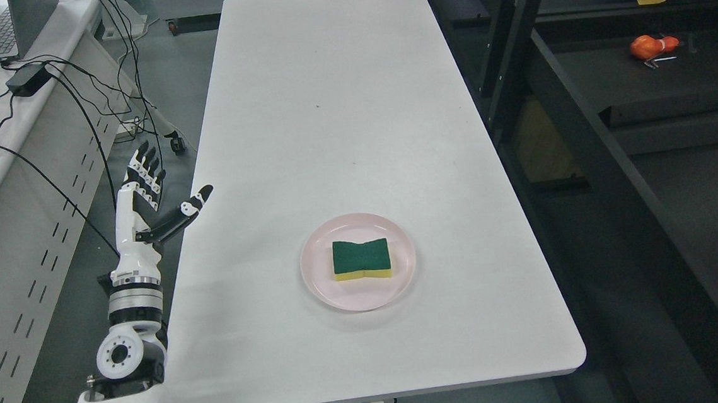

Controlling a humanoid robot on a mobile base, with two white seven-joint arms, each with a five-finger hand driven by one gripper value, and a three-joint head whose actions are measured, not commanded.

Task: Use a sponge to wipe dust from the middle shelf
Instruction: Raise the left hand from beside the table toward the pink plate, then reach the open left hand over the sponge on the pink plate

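The left hand (144, 197) is held upright just off the desk's (327, 102) left edge, fingers spread and nothing grasped; the right hand is not seen. The sponge (362, 259) lies green side up on a pink plate (320, 280), well to the right of that hand and slightly nearer the robot, its long axis running left to right; the left hand is judged the nearer one, so a sideways reach across the desk would be needed.
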